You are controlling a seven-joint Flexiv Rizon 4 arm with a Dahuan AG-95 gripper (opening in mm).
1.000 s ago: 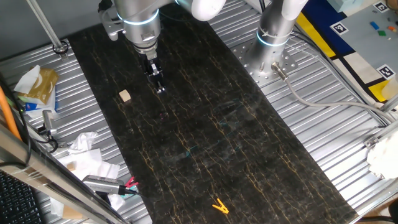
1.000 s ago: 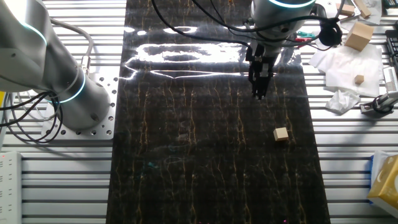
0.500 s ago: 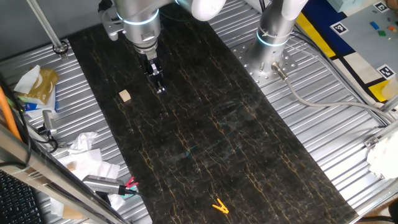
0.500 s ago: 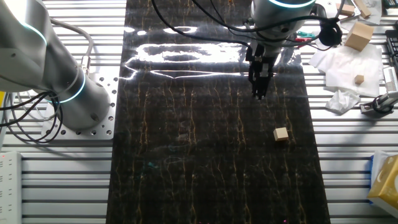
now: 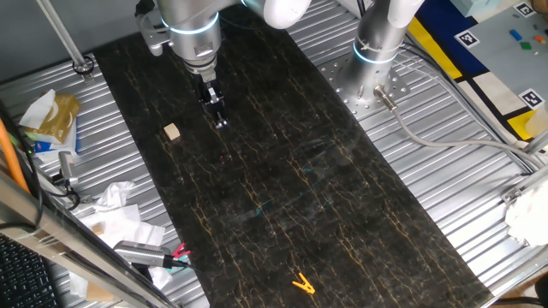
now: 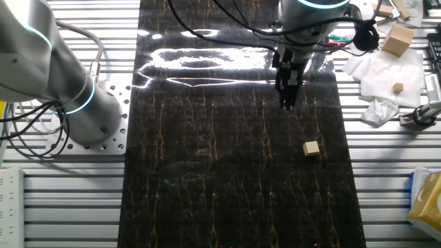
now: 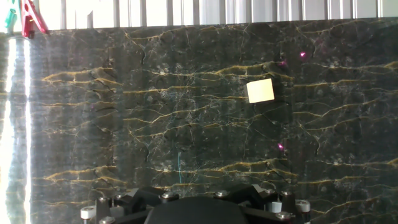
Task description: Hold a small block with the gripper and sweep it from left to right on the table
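Nothing has moved since the earlier frames: arm, block and clutter sit exactly where they did a second ago.

The table (image 5: 282,180), a long black slab with thin gold veins, runs through the ribbed silver metal surround (image 5: 445,162). A second silver arm's base (image 5: 377,51) with a blue ring stands on that surround beside the slab; in the other fixed view it fills the left side (image 6: 62,96).

The working arm (image 5: 193,34) comes down from the top of the frame, its blue ring glowing above the wrist. The gripper (image 5: 220,120) points down at the slab, its tip well above the surface and not touching it. Its black fingers look narrow and close together in both fixed views, but whether they are fully closed is not clear, and the hand view shows only the dark body at the bottom edge. It holds nothing.

Crumpled white paper (image 6: 379,76) lies on the metal at the slab's side, with a larger tan block (image 6: 398,40) and a small one (image 6: 397,87) on it.

The small block (image 5: 172,131) lies alone on the slab, near the gripper but apart from it, toward the paper-side edge (image 6: 311,148). In the hand view it sits ahead of the fingers, upper right of centre (image 7: 260,91).

A yellow clip (image 5: 302,283) lies well away at the slab's far end. A red clip (image 7: 28,17) shows at the hand view's top-left corner.
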